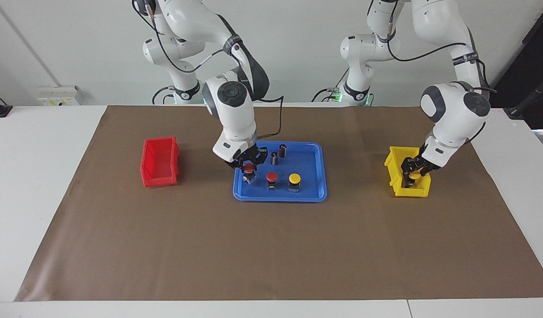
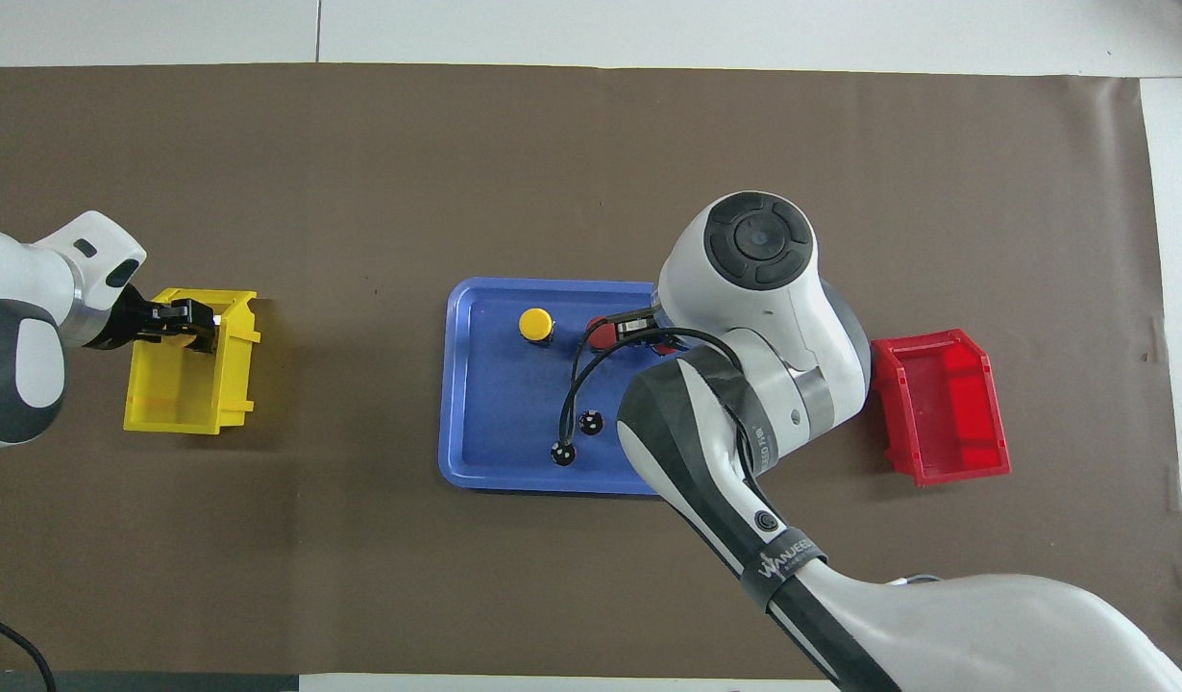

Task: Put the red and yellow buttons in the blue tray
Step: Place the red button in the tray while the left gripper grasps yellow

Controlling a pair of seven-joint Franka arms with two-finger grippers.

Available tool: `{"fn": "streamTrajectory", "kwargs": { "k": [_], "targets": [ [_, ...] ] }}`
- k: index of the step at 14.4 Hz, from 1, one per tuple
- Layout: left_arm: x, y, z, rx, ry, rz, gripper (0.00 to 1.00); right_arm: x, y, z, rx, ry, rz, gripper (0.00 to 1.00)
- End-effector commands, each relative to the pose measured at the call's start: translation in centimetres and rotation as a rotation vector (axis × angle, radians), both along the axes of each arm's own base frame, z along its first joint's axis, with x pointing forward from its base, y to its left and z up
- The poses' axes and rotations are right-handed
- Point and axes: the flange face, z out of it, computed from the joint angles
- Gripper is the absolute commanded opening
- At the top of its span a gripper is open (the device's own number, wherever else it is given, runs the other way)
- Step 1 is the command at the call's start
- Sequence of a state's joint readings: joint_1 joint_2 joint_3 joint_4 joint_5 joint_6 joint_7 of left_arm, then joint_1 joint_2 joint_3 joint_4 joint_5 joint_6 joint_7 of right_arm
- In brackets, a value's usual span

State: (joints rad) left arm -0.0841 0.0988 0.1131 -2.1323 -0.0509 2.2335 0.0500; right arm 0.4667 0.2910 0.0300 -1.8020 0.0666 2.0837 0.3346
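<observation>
Red button (image 1: 249,167) pinched by right hand (image 1: 248,164) over blue tray (image 1: 313,193), overhead view hides it

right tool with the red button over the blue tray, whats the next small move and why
Probably lower it slightly and open. The right tool holds a red mushroom-cap push button a little above the wide shallow blue plastic tray, beside the red button and yellow button standing there, so only the lowering and release seem left.
</observation>
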Motion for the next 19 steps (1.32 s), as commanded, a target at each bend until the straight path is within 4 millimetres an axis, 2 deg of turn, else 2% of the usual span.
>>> {"fn": "streamTrajectory", "kwargs": {
  "k": [1,2,3,4,5,7,8,9,10,11,12,13,14,16,17,19],
  "targets": [
    [-0.7,0.1,0.2,-0.007,-0.035,-0.005,0.55,-0.2,-0.5,-0.7,0.001,0.005,0.007,0.26],
    [-0.6,0.1,0.2,-0.007,-0.038,-0.005,0.45,-0.1,-0.5,-1.4,0.001,0.004,0.022,0.26],
    [-0.5,0.1,0.3,-0.007,-0.04,-0.008,0.28,0.0,-0.4,-2.0,0.001,0.004,0.032,0.26],
    [-0.4,0.1,0.4,-0.007,-0.043,-0.008,0.16,0.1,-0.4,-2.7,-0.003,0.007,0.036,0.27],
    [-0.3,0.1,0.5,-0.007,-0.043,-0.009,0.09,0.1,-0.3,-3.0,-0.004,0.01,0.038,0.28],
    [0.2,-0.3,1.6,-0.009,-0.021,-0.011,0.05,0.2,-0.3,-3.0,-0.002,0.004,0.036,0.32],
    [0.6,-0.7,3.4,-0.015,0.011,-0.016,0.04,0.3,-0.2,-2.9,0.003,-0.007,0.037,0.6],
    [1.1,-1.0,5.6,-0.018,0.052,-0.018,0.04,0.0,0.4,-3.0,0.003,-0.005,0.046,0.77],
    [1.5,-1.5,7.9,-0.02,0.081,-0.002,0.04,-0.1,0.5,-2.9,-0.001,-0.004,0.046,1.0],
    [1.7,-2.6,10.0,-0.02,0.092,0.013,0.03,0.1,0.6,-2.3,0.004,-0.013,0.046,1.0],
    [1.5,-4.2,11.7,-0.018,0.107,0.012,0.02,0.6,0.3,-1.3,0.008,-0.026,0.04,1.0],
    [1.4,-5.9,12.7,-0.015,0.112,0.021,0.02,1.1,-0.5,0.8,0.011,-0.047,0.029,1.0],
    [1.4,-8.3,13.5,-0.01,0.109,0.055,0.02,1.7,-2.1,3.1,-0.001,-0.055,0.013,1.0],
    [0.5,-15.3,13.4,-0.004,0.08,0.161,0.02,2.6,-6.1,7.7,-0.013,-0.061,-0.041,1.0],
    [0.0,-18.4,13.3,-0.011,0.053,0.199,0.02,2.8,-7.6,9.7,-0.017,-0.057,-0.063,1.0],
    [-1.3,-24.6,12.9,-0.032,0.024,0.247,0.02,4.0,-12.2,13.3,-0.03,-0.025,-0.134,1.0]
  ]
}}
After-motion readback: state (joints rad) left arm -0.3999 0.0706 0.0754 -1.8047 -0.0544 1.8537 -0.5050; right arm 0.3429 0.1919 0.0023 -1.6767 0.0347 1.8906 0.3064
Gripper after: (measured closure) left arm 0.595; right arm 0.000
